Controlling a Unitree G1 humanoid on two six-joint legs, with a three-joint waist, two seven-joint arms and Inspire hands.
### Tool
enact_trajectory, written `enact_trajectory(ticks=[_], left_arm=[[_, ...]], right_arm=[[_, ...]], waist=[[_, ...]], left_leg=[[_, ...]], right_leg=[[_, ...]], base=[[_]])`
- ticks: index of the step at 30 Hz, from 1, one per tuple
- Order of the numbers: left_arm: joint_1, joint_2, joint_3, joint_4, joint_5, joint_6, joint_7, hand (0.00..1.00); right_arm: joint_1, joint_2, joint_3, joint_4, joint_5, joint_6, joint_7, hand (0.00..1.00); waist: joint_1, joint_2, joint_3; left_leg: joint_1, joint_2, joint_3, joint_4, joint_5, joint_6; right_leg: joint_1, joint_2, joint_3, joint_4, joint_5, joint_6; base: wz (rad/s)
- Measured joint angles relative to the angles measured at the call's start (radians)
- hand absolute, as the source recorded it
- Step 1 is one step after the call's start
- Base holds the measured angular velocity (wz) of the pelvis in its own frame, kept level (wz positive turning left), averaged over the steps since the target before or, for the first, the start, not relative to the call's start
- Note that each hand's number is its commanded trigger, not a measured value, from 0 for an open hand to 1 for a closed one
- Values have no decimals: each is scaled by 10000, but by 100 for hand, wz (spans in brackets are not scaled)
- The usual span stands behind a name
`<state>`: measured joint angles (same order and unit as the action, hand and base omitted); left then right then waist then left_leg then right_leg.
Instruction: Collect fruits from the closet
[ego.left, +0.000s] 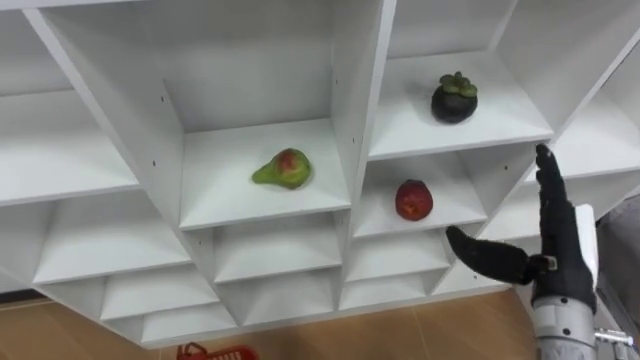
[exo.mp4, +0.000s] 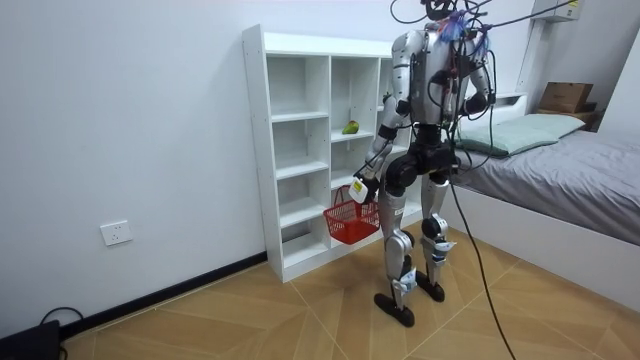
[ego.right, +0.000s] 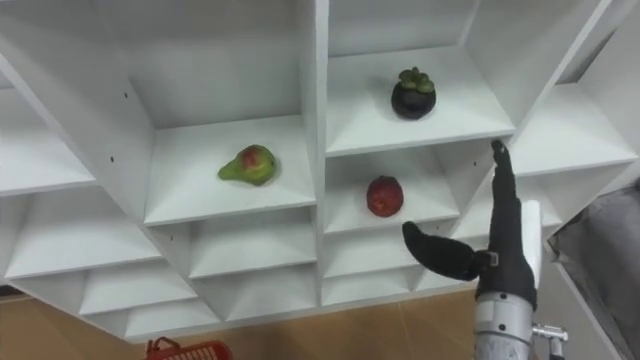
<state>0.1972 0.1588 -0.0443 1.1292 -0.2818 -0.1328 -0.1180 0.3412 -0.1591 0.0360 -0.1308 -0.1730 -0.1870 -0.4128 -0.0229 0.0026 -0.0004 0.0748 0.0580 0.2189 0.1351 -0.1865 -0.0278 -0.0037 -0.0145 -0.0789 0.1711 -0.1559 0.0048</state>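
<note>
At the white closet (ego.left: 352, 100), the robot's right hand (ego.left: 562, 262) is raised flat, fingers straight, beside the red fruit (ego.left: 413, 200). A pear (ego.left: 283, 169) and mangosteen (ego.left: 454, 98) lie in nearby compartments. The left hand (exo.mp4: 362, 188) grips a red basket (exo.mp4: 350, 218).

Pear (ego.left: 283, 168), red fruit (ego.left: 413, 200), mangosteen (ego.left: 454, 99) sit on closet (ego.left: 220, 192) shelves.

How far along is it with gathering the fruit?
Nothing looks collected: the green-red pear, dark mangosteen and red round fruit sit on the white shelves. The open right hand is raised near the red one; the left hand holds the red basket.
</note>
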Motion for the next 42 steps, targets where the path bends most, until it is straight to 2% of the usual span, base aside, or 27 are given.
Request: enact_trajectory(ticks=[6, 16, 20, 25, 30, 33, 38, 42], left_arm=[[-23, 14, 0, 89, 21, 2, -7, 100], [-83, 164, 31, 119, -5, 6, -238, 100], [-74, 184, 111, 118, -4, 8, -317, 100], [-78, 188, 139, 115, 26, 10, -325, 100], [-81, 239, 274, 102, 20, 35, -507, 100], [-82, 258, 340, 99, 9, 50, -511, 100], [-90, 336, 336, 11, 44, 189, -481, 100], [-88, 336, 341, -71, 151, 196, -479, 100]], right_arm=[[-294, -6, -12, -17, -367, 2, -363, 0], [-915, -114, -14, -456, -1142, 1, -546, 0], [-936, -274, -15, -887, -1142, 1, -546, 0], [-1376, -449, -158, -928, -1116, 1, -546, 0], [-1668, -878, -224, -928, -1058, 1, -626, 0], [-1671, -934, -222, -927, -1052, 3, -636, 0], [-1719, -941, -253, -897, -1004, 4, -645, 0], [-2145, -1051, -604, -676, -689, 2, -650, 0]], waist=[[11, 50, -13], [29, -177, -28], [31, -257, -45], [44, -332, -27], [72, -402, -27], [110, -468, 2], [160, -545, 5], [216, -540, 8]], left_leg=[[2, 1, 4, 0, 0, 0], [-85, 1, 5, 1, 3, 3], [-58, 1, 3, 1, 3, 3], [-4, 1, -14, 1, 3, 3], [-35, 3, -52, 1, 3, 3], [-42, 3, -56, 1, 3, 3], [-86, 3, -69, 2, 3, 3], [-93, 4, -69, 4, 3, 3]], right_leg=[[-27, -1, -13, 24, -1, 0], [-129, -6, -18, 136, 0, -1], [-82, -6, -17, 133, 1, -1], [-69, -13, -36, 117, 1, -2], [-50, -10, -68, 110, 1, -2], [-23, -10, -70, 110, 2, -3], [-61, -11, -78, 98, 5, -7], [-81, -10, -73, 116, 7, -10]], base=[[0], [0], [0], [1], [2], [0], [0], [0]])
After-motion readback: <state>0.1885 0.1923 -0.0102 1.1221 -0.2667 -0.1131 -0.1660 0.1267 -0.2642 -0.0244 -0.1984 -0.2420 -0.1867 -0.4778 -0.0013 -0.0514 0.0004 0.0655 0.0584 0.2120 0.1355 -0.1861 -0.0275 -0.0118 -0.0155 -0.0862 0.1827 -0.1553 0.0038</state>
